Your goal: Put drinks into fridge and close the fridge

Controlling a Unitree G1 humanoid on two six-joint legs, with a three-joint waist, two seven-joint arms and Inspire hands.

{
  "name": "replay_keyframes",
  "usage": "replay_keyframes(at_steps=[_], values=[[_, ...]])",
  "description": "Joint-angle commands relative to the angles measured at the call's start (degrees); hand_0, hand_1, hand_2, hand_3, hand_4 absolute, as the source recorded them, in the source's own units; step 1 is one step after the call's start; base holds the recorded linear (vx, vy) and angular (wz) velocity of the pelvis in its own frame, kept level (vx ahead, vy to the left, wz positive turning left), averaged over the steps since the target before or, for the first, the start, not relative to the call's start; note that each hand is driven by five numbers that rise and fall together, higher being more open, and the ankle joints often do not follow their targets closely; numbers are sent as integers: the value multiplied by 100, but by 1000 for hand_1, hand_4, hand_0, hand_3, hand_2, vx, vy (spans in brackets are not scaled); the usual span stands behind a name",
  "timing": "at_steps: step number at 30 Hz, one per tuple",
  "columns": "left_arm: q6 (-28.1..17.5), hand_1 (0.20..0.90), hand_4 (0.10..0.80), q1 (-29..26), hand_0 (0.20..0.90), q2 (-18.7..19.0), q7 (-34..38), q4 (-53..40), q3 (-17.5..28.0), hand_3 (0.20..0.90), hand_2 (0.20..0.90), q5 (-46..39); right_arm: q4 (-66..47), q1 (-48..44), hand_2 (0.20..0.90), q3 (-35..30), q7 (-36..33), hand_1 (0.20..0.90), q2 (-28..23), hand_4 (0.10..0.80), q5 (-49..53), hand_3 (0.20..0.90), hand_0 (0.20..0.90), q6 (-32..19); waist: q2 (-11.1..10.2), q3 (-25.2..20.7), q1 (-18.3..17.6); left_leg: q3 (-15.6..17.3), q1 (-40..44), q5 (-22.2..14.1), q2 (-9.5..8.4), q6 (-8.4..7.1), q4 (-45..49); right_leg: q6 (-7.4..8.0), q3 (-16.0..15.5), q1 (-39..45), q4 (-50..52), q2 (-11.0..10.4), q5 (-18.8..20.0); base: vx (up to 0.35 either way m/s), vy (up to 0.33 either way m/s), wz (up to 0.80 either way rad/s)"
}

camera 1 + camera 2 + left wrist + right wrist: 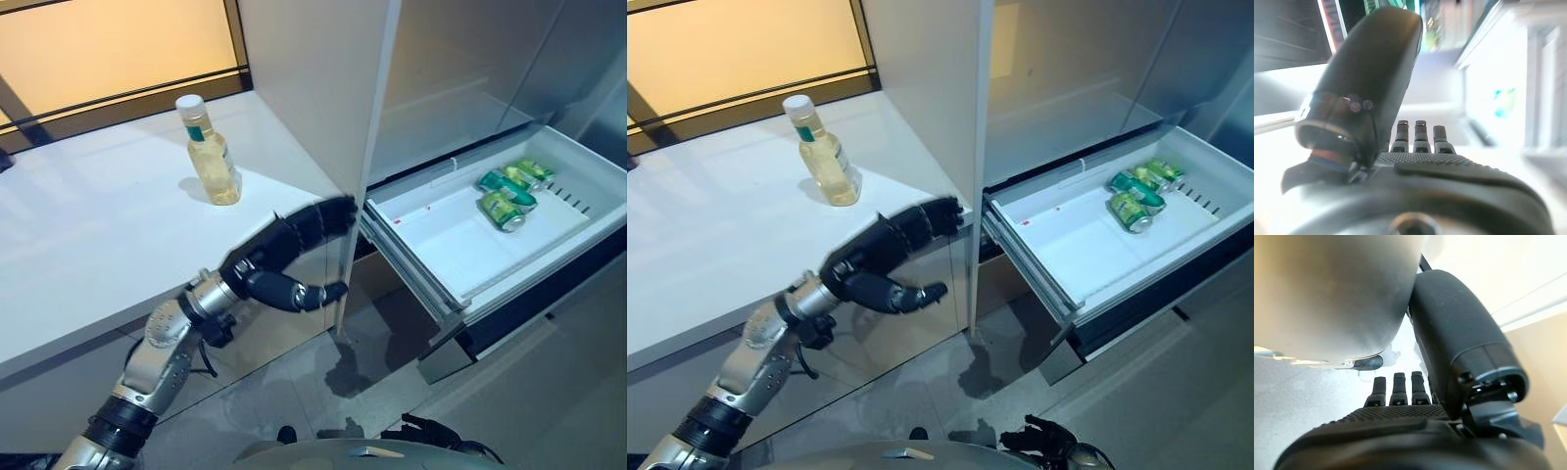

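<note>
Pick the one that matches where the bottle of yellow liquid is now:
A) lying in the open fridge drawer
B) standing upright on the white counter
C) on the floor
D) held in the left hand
B: the bottle stands upright on the white counter, while the left hand is empty.

Pale yellow bottle [213,157] with white cap, green cans [509,191], white drawer [451,245], white counter [88,225], dark left hand [279,259]

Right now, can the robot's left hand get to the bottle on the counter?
Probably yes. The left hand is open and empty, stretched out at the edge of the white counter. The bottle of yellow drink stands upright farther back, with only bare counter between them.
</note>
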Motion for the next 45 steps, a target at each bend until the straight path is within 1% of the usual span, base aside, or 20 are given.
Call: replay_keyframes(at_steps=[1, 4, 6, 10, 15, 19, 21, 23, 24, 26, 30, 37, 40, 43, 44, 45], values=[[-392, 900, 800, -461, 900, 4, 376, -592, 533, 900, 900, -379, 187, 165, 900, 7, 19, 900, -49, 800, 185, 900, 900, -212, -12, -183, 86, -361, -62, -540, -265, 192, 13, 411, -332, -384, 129, -104, 231, 5, -25, 7], [-439, 900, 800, -391, 900, 36, 577, -594, 840, 900, 900, -188, 237, 179, 900, -12, 34, 900, -42, 800, 240, 900, 900, -265, -28, -194, 130, -403, -81, -528, -271, 186, 13, 399, -342, -389, 123, -99, 226, 0, 0, 0], [-463, 900, 800, -357, 900, 48, 624, -578, 956, 900, 900, -110, 268, 174, 900, -24, 28, 900, -40, 800, 263, 900, 900, -275, -28, -202, 146, -425, -91, -523, -277, 184, 13, 392, -343, -390, 117, -95, 224, 0, 0, 0], [-507, 900, 800, -252, 900, 87, 939, -539, 1244, 900, 900, 112, 322, 162, 900, -74, 22, 900, -56, 800, 264, 900, 900, -274, -24, -209, 183, -449, -96, -516, -282, 179, 14, 377, -347, -382, 109, -89, 213, 1, 1, 1], [-537, 900, 800, -26, 900, 134, 1828, -260, 1643, 900, 900, 525, 307, 172, 900, -128, -19, 900, -77, 800, 271, 900, 900, -205, -13, -216, 228, -488, -98, -513, -293, 175, 26, 364, -344, -375, 114, -85, 191, 0, 0, 0], [-508, 900, 800, 185, 900, 9, 2374, -5, 1902, 900, 900, 814, 294, 154, 900, -176, -21, 900, -88, 800, 292, 900, 900, -135, -19, -220, 274, -531, -100, -508, -304, 174, 25, 351, -350, -369, 113, -87, 179, 0, 0, 0], [-487, 900, 800, 272, 900, -67, 2557, 75, 1995, 900, 900, 991, 270, 149, 900, -203, -32, 900, -80, 800, 301, 900, 900, -102, -23, -214, 293, -538, -103, -507, -303, 172, 29, 346, -360, -361, 110, -89, 175, 7, -1, 4], [-456, 900, 800, 336, 900, -133, 2672, 140, 2065, 900, 900, 993, 223, 143, 900, -238, -54, 900, -76, 800, 302, 900, 900, -47, -25, -209, 305, -556, -101, -504, -307, 171, 28, 343, -366, -353, 107, -92, 170, -5, 0, 10], [-398, 900, 800, 372, 900, -179, 2747, 163, 2116, 900, 900, 1083, 197, 139, 900, -247, -65, 900, -78, 800, 310, 900, 900, -14, -24, -198, 310, -552, -132, -451, -311, 169, 28, 338, -379, -386, 122, -102, 203, -20, 6, 15], [-396, 900, 800, 411, 900, -183, 2818, 206, 2138, 900, 900, 1162, 184, 134, 900, -266, -90, 900, -68, 800, 313, 900, 900, 18, -17, -206, 318, -564, -101, -499, -308, 166, 28, 341, -381, -348, 109, -97, 165, 24, 0, 11], [-352, 900, 800, 461, 900, -219, 3066, 303, 2216, 900, 900, 1270, 132, 129, 900, -297, -108, 900, -74, 800, 297, 900, 900, 91, -10, -210, 318, -561, -132, -440, -309, 156, 26, 341, -392, -382, 119, -107, 203, 0, 3, 2], [-74, 900, 800, 503, 900, -334, 3880, 482, 2368, 900, 900, 1476, 79, 142, 900, -331, -123, 900, -67, 800, 271, 900, 900, 165, -23, -204, 323, -598, -117, -436, -319, 150, 32, 337, -414, -358, 119, -109, 192, 0, 0, 0], [5, 900, 800, 477, 900, -422, 4106, 465, 2365, 900, 900, 1627, 56, 137, 900, -322, -144, 900, -51, 800, 259, 900, 900, 193, -33, -209, 322, -604, -120, -438, -318, 145, 36, 333, -424, -352, 120, -112, 183, 0, 0, 0], [76, 900, 800, 358, 900, -444, 4139, 406, 2304, 900, 900, 1651, 31, 122, 900, -288, -172, 900, -31, 800, 269, 900, 900, 231, -44, -217, 301, -612, -71, -496, -313, 145, 31, 334, -420, -302, 108, -103, 140, 42, -14, 3], [126, 900, 800, 294, 900, -444, 4178, 361, 2262, 900, 900, 1696, 12, 113, 900, -282, -173, 900, -37, 800, 265, 900, 900, 258, -45, -217, 285, -605, -97, -441, -320, 144, 31, 334, -424, -338, 125, -108, 184, 29, -10, 6], [167, 900, 800, 234, 900, -436, 4203, 342, 2208, 900, 900, 1737, 29, 103, 900, -266, -185, 900, -26, 800, 272, 900, 900, 258, -43, -232, 275, -607, -58, -497, -312, 140, 26, 338, -417, -297, 107, -99, 146, 30, -5, 7]])
